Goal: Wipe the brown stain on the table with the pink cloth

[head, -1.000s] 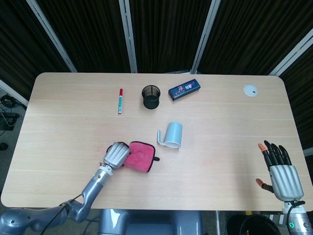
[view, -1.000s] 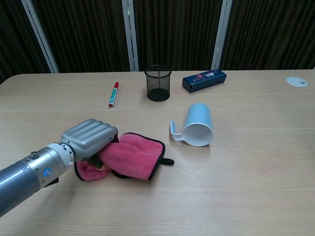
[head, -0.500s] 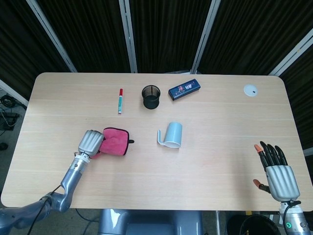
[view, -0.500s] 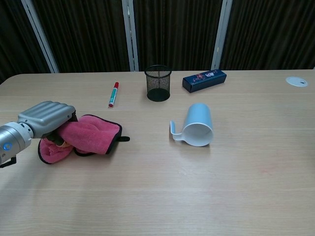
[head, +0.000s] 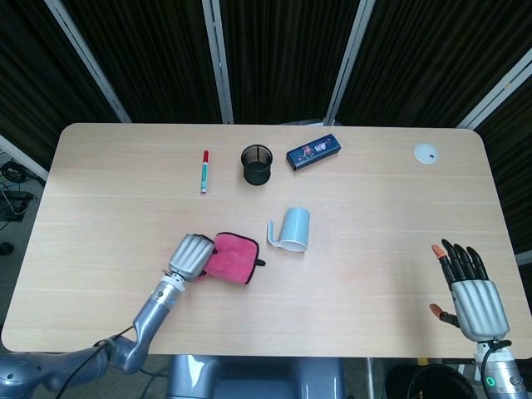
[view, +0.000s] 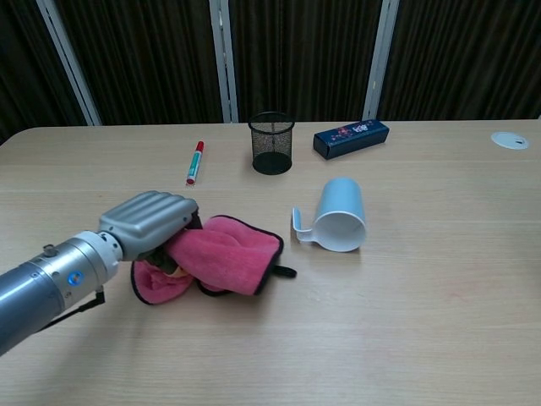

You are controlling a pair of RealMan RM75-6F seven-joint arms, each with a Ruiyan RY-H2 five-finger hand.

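Chest view is showing my left hand [view: 150, 222] gripping the pink cloth [view: 221, 260], fingers curled down over its left edge and pressing it onto the table [view: 406, 338], left of the tipped pale blue mug [view: 341, 216]. I am seeing a faint brown stain [view: 461, 293] well to the right of the cloth. My right hand [head: 473, 288] is hovering at the table's right edge, fingers spread and holding nothing.

No legible text; blue box [view: 351, 137] print too small.
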